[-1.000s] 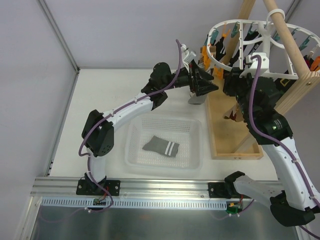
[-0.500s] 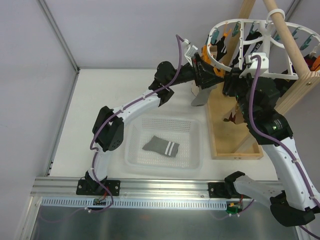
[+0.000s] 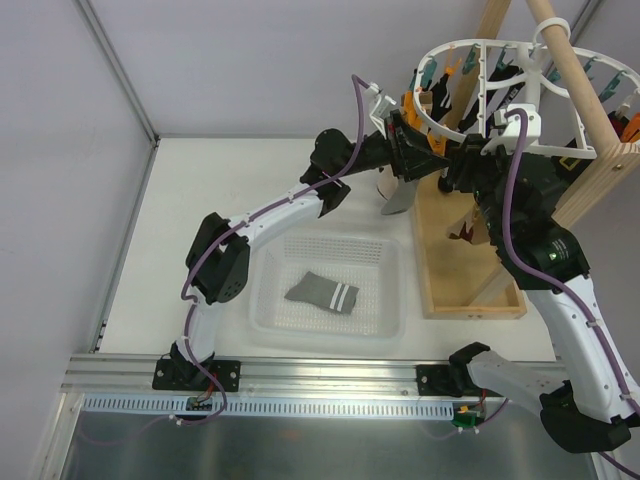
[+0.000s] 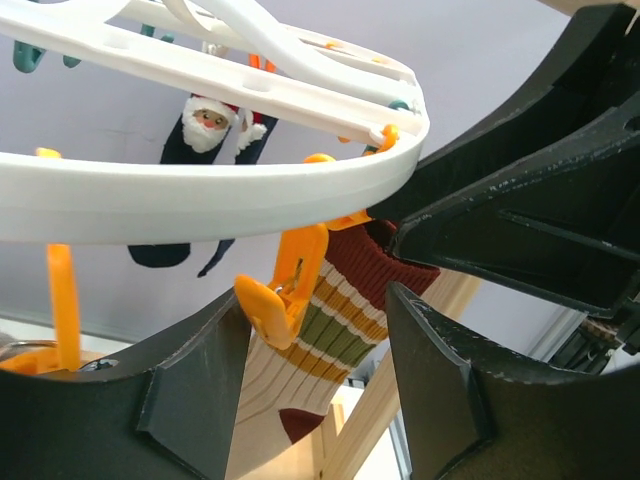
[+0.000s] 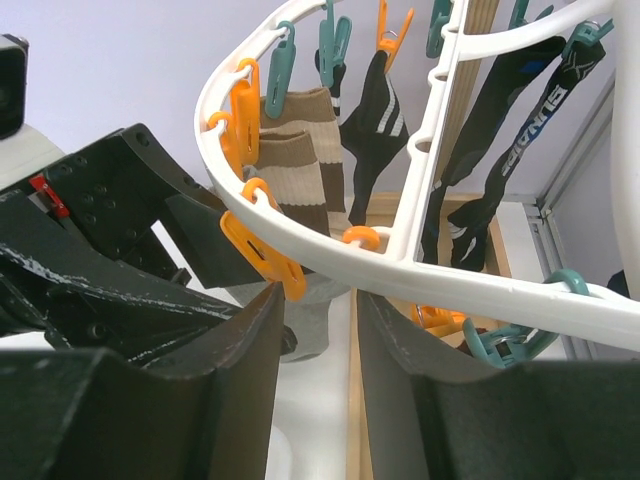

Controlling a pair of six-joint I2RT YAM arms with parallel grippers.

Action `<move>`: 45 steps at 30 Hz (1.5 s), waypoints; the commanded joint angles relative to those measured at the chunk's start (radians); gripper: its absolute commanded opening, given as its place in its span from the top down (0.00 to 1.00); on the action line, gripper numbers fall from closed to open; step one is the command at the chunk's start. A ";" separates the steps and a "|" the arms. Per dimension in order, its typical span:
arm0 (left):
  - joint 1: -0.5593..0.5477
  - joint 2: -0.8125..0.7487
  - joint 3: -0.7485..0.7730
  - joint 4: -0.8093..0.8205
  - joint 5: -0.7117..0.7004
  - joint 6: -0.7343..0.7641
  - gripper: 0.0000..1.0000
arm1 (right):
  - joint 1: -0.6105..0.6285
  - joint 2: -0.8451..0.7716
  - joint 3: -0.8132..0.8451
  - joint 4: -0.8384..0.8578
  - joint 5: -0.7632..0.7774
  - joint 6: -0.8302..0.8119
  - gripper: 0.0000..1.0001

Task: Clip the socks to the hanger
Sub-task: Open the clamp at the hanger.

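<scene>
Nearest the arm bases, a clear basket [image 3: 375, 300] sits on the white table [image 3: 200, 200] with one grey sock [image 3: 322, 292] lying flat in it, its two white stripes toward the right and well apart from both grippers. Beyond the basket, both arms reach up to the near left edge of the hanger [image 4: 200, 200], where they meet almost nose to nose. The second grey sock [image 3: 397, 197] hangs straight down just under that edge, below the left gripper [image 4: 312, 310] and just left of the right gripper [image 5: 320, 295]. Its top is hidden behind the arms, so what holds it up cannot be told. The left gripper is part open. Its fingers [image 4: 190, 400] stand either side of an orange clip [image 4: 285, 285] that hangs from the hanger's ring. One finger is just beside the clip's tail and the other is clear of it, so nothing is pinched. The right gripper points about level at the same clip from the other side with only a narrow gap between its jaws. A bit of grey sock shows in that gap, and whether the jaws grip it cannot be told. Behind the clip hangs a striped sock [image 4: 345, 300]. Farther round the ring hang black socks [image 5: 380, 100] and a Santa sock [image 4: 205, 130]. The hanger hangs in a wooden frame [image 3: 465, 280] standing at the table's right.
</scene>
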 commanded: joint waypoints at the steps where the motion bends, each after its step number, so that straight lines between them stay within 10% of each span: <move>1: -0.009 -0.011 -0.016 0.083 -0.002 -0.005 0.45 | -0.005 -0.001 0.049 0.038 -0.003 0.014 0.62; 7: -0.012 -0.014 -0.031 0.084 -0.013 -0.006 0.46 | -0.005 0.002 0.050 0.033 -0.004 0.015 0.62; 15: -0.012 -0.031 -0.049 0.084 -0.038 0.011 0.80 | -0.007 -0.003 0.054 0.032 -0.006 0.020 0.63; 23: -0.033 -0.163 -0.201 0.075 -0.159 0.110 1.00 | -0.007 -0.008 0.110 -0.056 -0.078 0.122 0.41; 45: -0.153 -0.332 -0.336 -0.035 -0.395 0.373 1.00 | -0.005 0.032 0.178 -0.201 -0.207 0.181 0.34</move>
